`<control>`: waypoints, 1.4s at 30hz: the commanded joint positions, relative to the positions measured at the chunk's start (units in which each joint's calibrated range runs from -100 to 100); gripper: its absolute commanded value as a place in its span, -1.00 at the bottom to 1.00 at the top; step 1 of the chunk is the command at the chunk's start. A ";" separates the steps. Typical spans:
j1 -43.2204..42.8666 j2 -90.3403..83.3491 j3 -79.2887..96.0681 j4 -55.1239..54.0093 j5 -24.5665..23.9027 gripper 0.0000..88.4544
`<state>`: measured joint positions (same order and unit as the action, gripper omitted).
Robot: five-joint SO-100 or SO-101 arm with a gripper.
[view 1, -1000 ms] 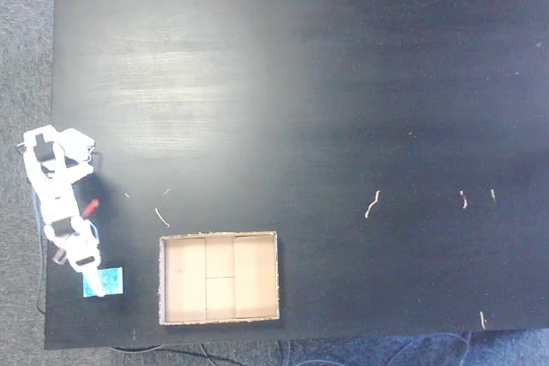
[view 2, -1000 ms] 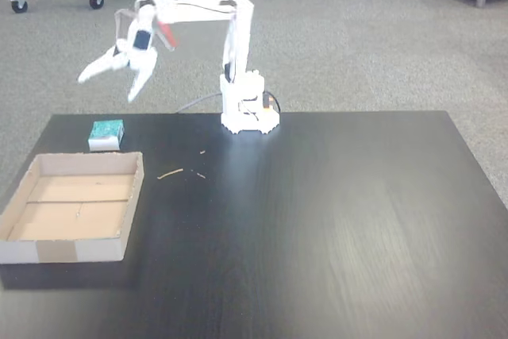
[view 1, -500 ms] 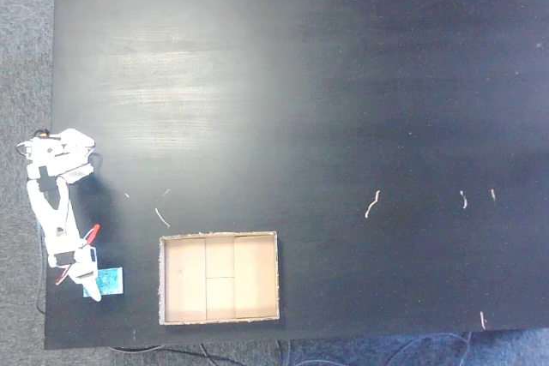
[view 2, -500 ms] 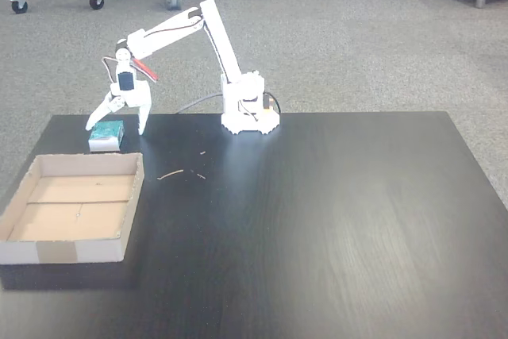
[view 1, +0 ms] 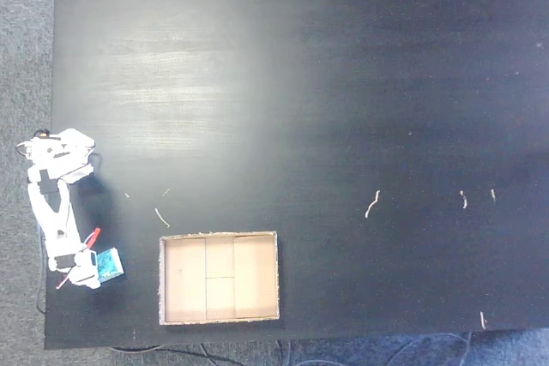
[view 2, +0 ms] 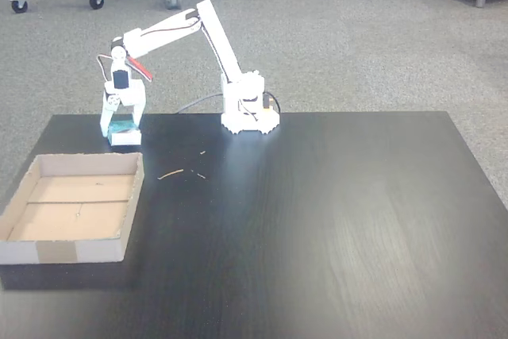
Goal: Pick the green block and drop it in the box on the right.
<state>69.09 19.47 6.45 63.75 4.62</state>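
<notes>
Gripper (view 2: 121, 122) closed around the green block (view 2: 125, 129), which is just beyond the box's (view 2: 131, 204) far corner. Grasp looks made, lift unclear; carry and drop into the box remain.

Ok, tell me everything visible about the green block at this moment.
The green block is a small teal-green rectangular piece with a paler underside, near the table corner, apart from the box. In both fixed views the white gripper has its fingers on either side, apparently closed on it. Whether it has left the tabletop cannot be told.
</notes>
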 commanded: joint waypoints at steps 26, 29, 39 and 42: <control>-32.15 -18.28 6.33 -41.38 -3.17 -0.87; -33.38 -11.00 2.89 -41.54 -1.51 -0.89; -25.49 -0.33 -4.28 -45.17 0.88 -0.82; -25.10 3.65 -8.45 -45.17 1.27 -0.73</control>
<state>43.49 20.97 3.78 19.21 5.40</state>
